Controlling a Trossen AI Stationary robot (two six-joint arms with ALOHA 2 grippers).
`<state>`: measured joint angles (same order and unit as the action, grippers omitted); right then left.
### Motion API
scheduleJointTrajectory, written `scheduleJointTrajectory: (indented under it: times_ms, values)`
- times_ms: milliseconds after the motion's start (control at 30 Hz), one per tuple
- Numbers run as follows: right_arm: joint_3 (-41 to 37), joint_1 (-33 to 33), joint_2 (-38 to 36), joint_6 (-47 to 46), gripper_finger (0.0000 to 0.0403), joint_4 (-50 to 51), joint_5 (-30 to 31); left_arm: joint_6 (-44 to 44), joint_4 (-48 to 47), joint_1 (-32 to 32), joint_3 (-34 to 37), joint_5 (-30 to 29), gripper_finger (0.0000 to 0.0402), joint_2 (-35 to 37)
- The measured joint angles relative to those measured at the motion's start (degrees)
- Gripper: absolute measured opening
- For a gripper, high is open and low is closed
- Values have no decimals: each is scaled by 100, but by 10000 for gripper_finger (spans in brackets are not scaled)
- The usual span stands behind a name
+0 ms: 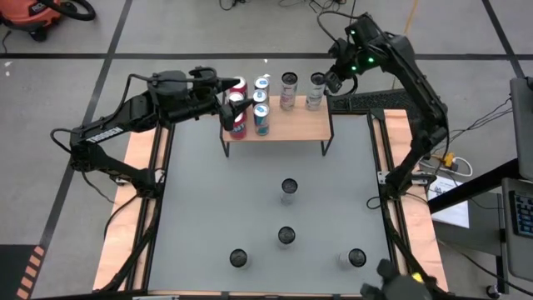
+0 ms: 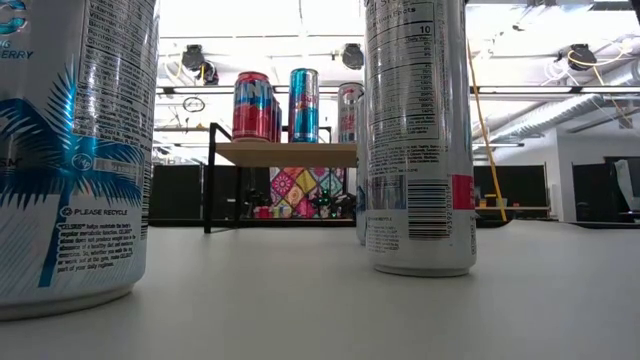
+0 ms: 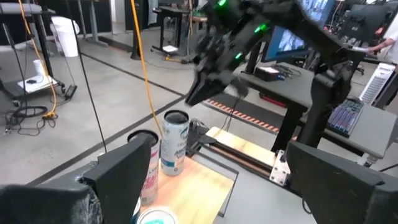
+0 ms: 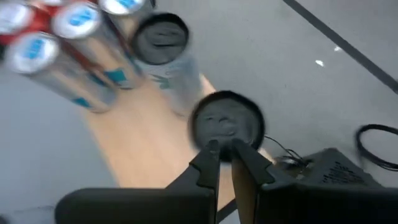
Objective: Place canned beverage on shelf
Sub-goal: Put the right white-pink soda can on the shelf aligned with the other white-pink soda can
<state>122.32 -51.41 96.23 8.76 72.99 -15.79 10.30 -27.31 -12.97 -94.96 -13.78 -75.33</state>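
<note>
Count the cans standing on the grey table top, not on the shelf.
4. The middle can stands before the shelf, the lower-middle can nearer the front edge, the front-left can and the front-right can at the front. None seems hidden from above.

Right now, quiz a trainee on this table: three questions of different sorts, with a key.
1. Count: how many cans stand on the grey table in front of the shelf, not on it?
2. True or false: the right gripper is wide open above the shelf's right end.
3. Multiple choice: the left gripper is (A) parked off the table, (B) open around a red can at the shelf's left end, (C) lifting a can from the table.

Key:
1. Four: the cans at and.
2. False; its fingers are shut, over a black-topped can.
3. B.
</note>
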Motion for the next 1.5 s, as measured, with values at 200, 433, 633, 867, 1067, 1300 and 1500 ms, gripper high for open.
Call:
scheduleJointTrajectory:
  times_ms: [200, 433, 633, 867, 1067, 1300, 1500]
  values:
    - [2, 387, -617, -514, 11, 405, -531, 142, -305, 154, 0, 6, 374, -2]
    - [2, 1518, -1246, -1179, 11, 1260, -542, 275, -389, 594, 0, 22, 374, -4]
    - [2, 2505, -1715, -1922, 11, 1716, -337, 445, -680, 1032, 0, 87, 374, -2]
    - [7, 3558, -2090, -2247, 11, 1705, -244, 796, -776, 1458, 0, -58, 374, -2]
    - [-135, 4326, -2066, -2248, 21, 1698, -234, 1043, -779, 1648, 0, -431, 374, -2]
    - [-1381, 5127, -2126, -2482, 42, 1683, -257, 1094, -812, 1687, 0, -610, 374, -2]
    - [-2790, 6041, -2452, -3340, 64, 1289, -361, 1346, -986, 1687, 0, -615, 374, -2]
